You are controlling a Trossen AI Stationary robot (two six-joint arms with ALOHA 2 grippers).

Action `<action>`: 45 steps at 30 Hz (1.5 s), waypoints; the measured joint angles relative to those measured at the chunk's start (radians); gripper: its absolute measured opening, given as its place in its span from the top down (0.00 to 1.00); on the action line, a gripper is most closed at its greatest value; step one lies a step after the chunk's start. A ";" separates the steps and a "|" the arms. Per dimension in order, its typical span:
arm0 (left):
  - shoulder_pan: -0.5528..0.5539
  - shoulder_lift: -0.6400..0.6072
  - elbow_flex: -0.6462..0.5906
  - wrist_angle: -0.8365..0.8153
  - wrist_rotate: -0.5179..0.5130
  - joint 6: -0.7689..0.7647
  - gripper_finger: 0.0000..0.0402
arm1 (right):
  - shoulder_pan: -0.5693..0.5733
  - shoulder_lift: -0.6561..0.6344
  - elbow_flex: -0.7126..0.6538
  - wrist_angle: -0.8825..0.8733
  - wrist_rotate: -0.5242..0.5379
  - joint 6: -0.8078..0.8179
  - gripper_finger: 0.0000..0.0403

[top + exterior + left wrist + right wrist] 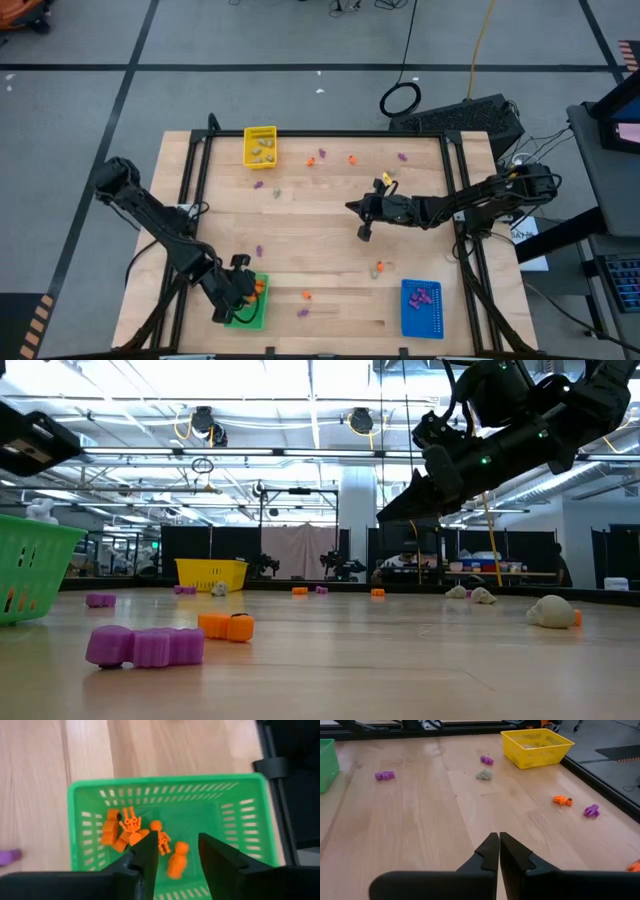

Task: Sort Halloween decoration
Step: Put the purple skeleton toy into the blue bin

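Observation:
Tiny orange, purple and beige-grey trinkets lie scattered on the wooden table (330,240). Several orange ones (132,832) lie in the green tray (90,795); purple ones (425,294) sit in the blue tray (421,325), and beige ones (263,150) in the yellow tray (260,132). My left gripper (177,852) hovers open above the green tray (262,312) at the table's near left and holds nothing. My right gripper (498,845) is shut and empty, raised over the table's middle (363,228), well above the wood in the low view (390,515).
Loose trinkets: orange (310,160) and purple (402,156) near the far edge, purple (259,250) left of centre, orange (378,268) below my right gripper, orange (306,295) and purple (302,312) near the front. A black frame (330,133) borders the table.

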 joint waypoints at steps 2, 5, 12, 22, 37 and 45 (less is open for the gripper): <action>-0.001 -0.012 0.003 0.005 0.000 0.016 0.63 | 0.011 0.000 0.000 -0.002 0.000 0.006 0.98; -0.001 -0.034 0.003 0.008 -0.012 0.070 0.63 | 0.030 -0.004 0.012 -0.062 0.004 0.025 0.96; 0.043 -0.047 -0.001 0.148 -0.056 0.261 0.74 | 0.040 -0.004 0.154 -0.523 0.203 0.200 0.89; 0.238 -0.047 -0.193 0.579 0.119 0.446 0.94 | -0.239 -0.005 0.311 -1.152 0.271 0.307 0.70; 0.387 -0.047 -0.272 0.760 0.205 0.525 0.99 | -0.836 0.037 0.385 -1.119 -0.154 -0.011 0.64; 0.398 -0.047 -0.272 0.760 0.210 0.525 0.99 | -0.914 0.230 0.600 -1.306 -0.194 -0.096 0.64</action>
